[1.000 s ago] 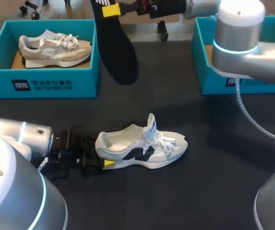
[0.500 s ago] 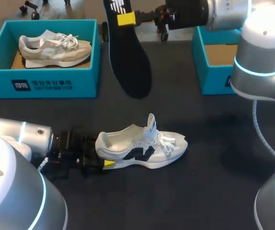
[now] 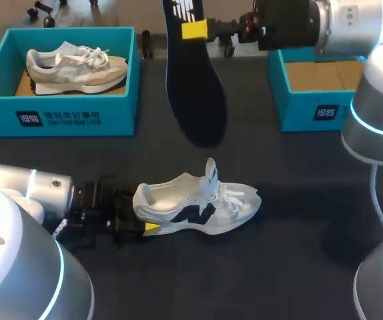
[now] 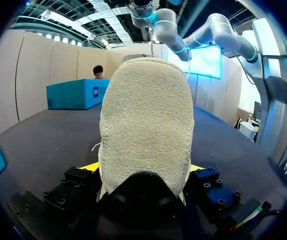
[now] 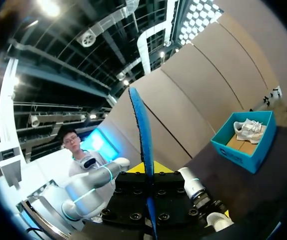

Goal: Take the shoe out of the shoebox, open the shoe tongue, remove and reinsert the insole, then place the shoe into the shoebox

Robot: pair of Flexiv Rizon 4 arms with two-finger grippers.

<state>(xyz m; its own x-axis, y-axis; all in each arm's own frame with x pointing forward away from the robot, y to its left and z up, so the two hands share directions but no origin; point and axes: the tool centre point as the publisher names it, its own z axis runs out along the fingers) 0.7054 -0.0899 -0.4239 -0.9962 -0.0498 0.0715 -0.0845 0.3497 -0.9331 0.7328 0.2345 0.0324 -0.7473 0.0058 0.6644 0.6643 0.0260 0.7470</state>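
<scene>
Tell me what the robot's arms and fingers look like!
The left arm and right arm are fat, round, silvery-grey tubes with glowing light-blue rings at the joints. The left gripper and right gripper are black and blocky, with bright yellow fingertips.

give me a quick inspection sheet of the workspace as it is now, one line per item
surface: black table, one shoe lying on it
job's things: shoe on its sole, tongue up; insole out, held in the air; right box, no shoe seen in it
clutter: beige shoe in left box
grippers: left jaws shut on shoe's heel; right jaws shut on insole
cables: grey cable beside right arm
surroundings: someone beyond the table, hall walls and ceiling
</scene>
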